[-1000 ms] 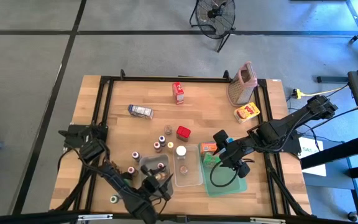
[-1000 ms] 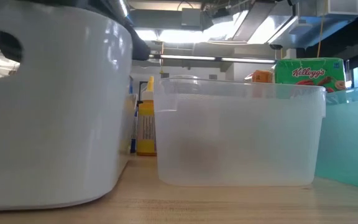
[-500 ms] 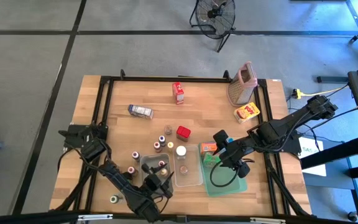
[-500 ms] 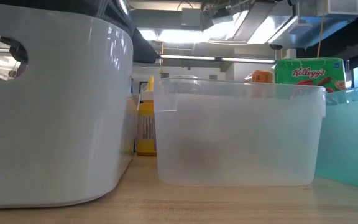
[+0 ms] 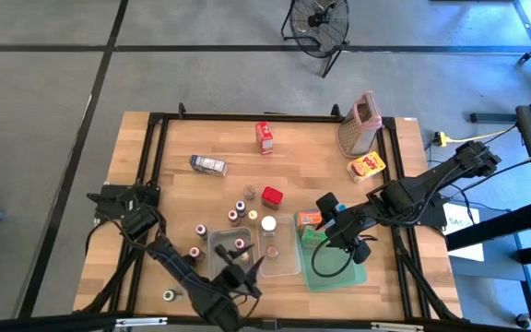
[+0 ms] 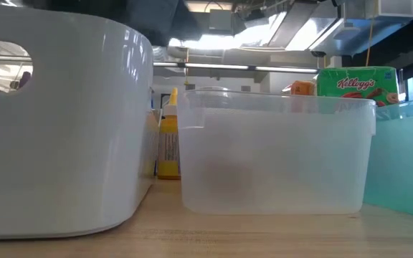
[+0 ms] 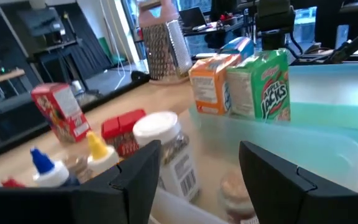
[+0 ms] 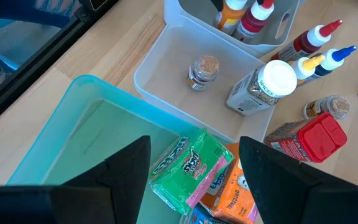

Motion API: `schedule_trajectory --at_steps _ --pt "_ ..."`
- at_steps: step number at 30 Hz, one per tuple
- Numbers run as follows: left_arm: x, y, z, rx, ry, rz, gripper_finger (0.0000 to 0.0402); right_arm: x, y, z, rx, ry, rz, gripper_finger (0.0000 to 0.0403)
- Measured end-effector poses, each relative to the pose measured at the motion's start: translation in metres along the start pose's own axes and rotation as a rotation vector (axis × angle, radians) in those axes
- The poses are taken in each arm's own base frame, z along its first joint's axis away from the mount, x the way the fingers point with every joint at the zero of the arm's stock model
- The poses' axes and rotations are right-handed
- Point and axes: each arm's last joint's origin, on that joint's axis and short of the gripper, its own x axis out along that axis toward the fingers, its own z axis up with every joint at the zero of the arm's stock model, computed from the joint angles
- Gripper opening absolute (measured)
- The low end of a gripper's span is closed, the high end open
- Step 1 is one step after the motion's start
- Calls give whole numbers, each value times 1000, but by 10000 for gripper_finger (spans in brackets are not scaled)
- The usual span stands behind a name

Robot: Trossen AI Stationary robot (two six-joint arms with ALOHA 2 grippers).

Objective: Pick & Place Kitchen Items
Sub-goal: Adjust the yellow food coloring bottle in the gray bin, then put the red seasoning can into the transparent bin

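Note:
My left gripper [image 5: 250,266] [image 7: 197,163] hovers open and nearly level over the near end of the white tub [image 5: 226,245] [image 6: 63,129], which holds small bottles [image 8: 248,15]. Nothing lies between its fingers. My right gripper [image 5: 332,243] [image 8: 192,149] hangs open above the green tray [image 5: 339,269], tilted down over a green carton [image 8: 188,165] and an orange carton [image 8: 232,190]. The clear tub [image 5: 280,259] [image 6: 278,154] holds one small jar [image 8: 202,71]. A white-capped jar [image 5: 268,224] [image 7: 160,143] stands inside it too, at its far end.
Loose on the wood are a red carton [image 5: 265,136], a blue carton lying flat [image 5: 208,165], a yellow carton [image 5: 367,167], a red-lidded jar [image 5: 272,195] and several tiny bottles [image 5: 240,205]. A metal grater [image 5: 358,124] stands at the far right. A black frame rims the table.
My left gripper has risen out of the white tub, rolling about its own line as it went, and has drifted slightly toward the near edge. In the low view it no longer shows through the tub's handle hole. My right arm has kept still.

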Motion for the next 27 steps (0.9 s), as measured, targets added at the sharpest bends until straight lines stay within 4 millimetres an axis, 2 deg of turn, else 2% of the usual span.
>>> schedule_trajectory --at_steps 7,14,18,21,27 --pt "-2 -7 32 128 -5 0 212 0 0 0 1 0 0 248" --pt "-7 1 91 285 40 -2 212 0 0 0 1 0 0 248" --pt "-7 15 127 396 150 -19 212 0 0 0 2 -3 -1 248" --pt "-3 27 153 542 282 -106 212 0 -2 2 6 -16 -46 248" --pt "10 70 202 516 407 -204 212 0 -12 5 30 -35 -187 248"
